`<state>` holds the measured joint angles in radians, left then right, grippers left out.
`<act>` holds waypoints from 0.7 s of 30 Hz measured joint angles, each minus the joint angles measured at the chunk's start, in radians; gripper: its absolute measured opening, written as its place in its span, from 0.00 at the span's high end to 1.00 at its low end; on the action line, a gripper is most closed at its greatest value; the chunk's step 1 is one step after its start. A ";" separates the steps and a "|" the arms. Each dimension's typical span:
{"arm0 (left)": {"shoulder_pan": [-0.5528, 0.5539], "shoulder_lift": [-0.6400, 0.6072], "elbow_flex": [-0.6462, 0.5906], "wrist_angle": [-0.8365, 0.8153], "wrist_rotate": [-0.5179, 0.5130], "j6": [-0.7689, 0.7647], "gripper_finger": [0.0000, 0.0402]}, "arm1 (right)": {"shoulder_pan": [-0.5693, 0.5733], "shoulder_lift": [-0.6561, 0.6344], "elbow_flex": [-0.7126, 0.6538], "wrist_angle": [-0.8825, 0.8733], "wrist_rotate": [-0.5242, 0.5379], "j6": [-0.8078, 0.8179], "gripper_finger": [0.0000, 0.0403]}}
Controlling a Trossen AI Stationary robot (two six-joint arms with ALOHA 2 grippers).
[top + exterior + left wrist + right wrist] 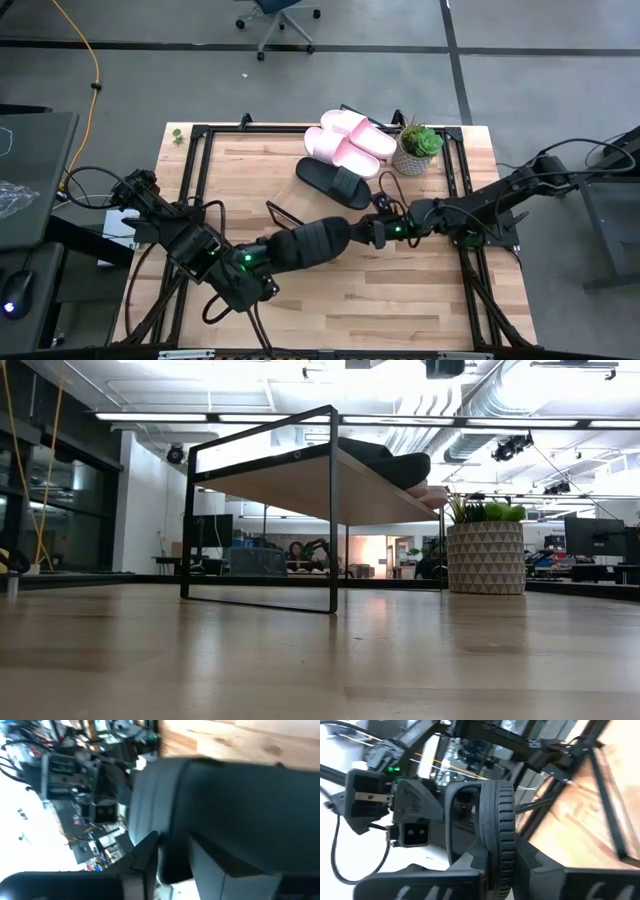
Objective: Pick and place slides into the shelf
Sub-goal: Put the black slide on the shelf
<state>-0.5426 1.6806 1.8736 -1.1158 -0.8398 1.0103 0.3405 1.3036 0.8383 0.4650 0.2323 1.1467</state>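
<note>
One black slide [312, 245] hangs in the air over the table's middle, between my two grippers. My left gripper [272, 252] comes at it from the left and my right gripper [378, 232] from the right; the right one is shut on it, the left one is opening. The other black slide [335, 181] and the two pink slides [348, 140] lie with their soles on the shelf [300, 485] toward the far edge. In the low view the black slide [395, 465] and a pink one [432, 493] show on top of the slanted board; neither gripper shows there. My left gripper is letting go of the left end of the black slide [200, 820] between its two fingers [142, 857], coming slantwise down from the table's left. The slide is lifted clear of the table. My right gripper pinches the slide's right end, one finger on each side of the ribbed sole edge [496, 825]. Its fingers [470, 867] come level from the table's right. The slide lies roughly flat in this hold, clear of the table.
A potted plant [416, 148] in a patterned pot [485, 557] stands right of the shelf near the far edge. Bare plank tabletop [350, 300] lies near the held slide. Cables trail beside both arms.
</note>
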 joint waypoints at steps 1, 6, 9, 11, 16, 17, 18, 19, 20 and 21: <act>0.000 0.000 0.000 -0.025 0.000 -0.016 0.75 | 0.000 -0.005 0.000 -0.020 0.008 0.000 0.95; 0.000 -0.004 0.000 -0.132 -0.007 -0.125 0.69 | 0.001 -0.031 0.000 -0.101 0.078 0.022 0.95; -0.001 -0.016 -0.001 -0.167 -0.009 -0.191 0.67 | 0.002 -0.045 0.000 -0.114 0.150 0.024 0.95; -0.001 -0.027 -0.001 -0.174 -0.019 -0.229 0.67 | 0.002 -0.054 0.000 -0.127 0.208 0.040 0.95; -0.003 -0.065 -0.001 -0.182 -0.042 -0.292 0.68 | 0.014 -0.067 0.000 -0.178 0.314 0.081 0.95; -0.003 -0.076 -0.001 -0.184 -0.045 -0.304 0.69 | 0.019 -0.067 0.000 -0.194 0.330 0.094 0.95; -0.003 -0.086 -0.001 -0.188 -0.047 -0.317 0.69 | 0.027 -0.068 0.000 -0.208 0.349 0.107 0.95; -0.003 -0.097 -0.001 -0.195 -0.050 -0.332 0.70 | 0.036 -0.068 0.000 -0.212 0.372 0.114 0.95; -0.003 -0.106 -0.001 -0.205 -0.056 -0.349 0.70 | 0.044 -0.070 0.000 -0.212 0.400 0.128 0.95; -0.003 -0.114 -0.001 -0.211 -0.062 -0.369 0.70 | 0.057 -0.071 0.000 -0.214 0.439 0.145 0.95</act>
<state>-0.5453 1.5661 1.8729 -1.3271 -0.9018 0.6408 0.3975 1.2327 0.8383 0.2515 0.6716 1.2918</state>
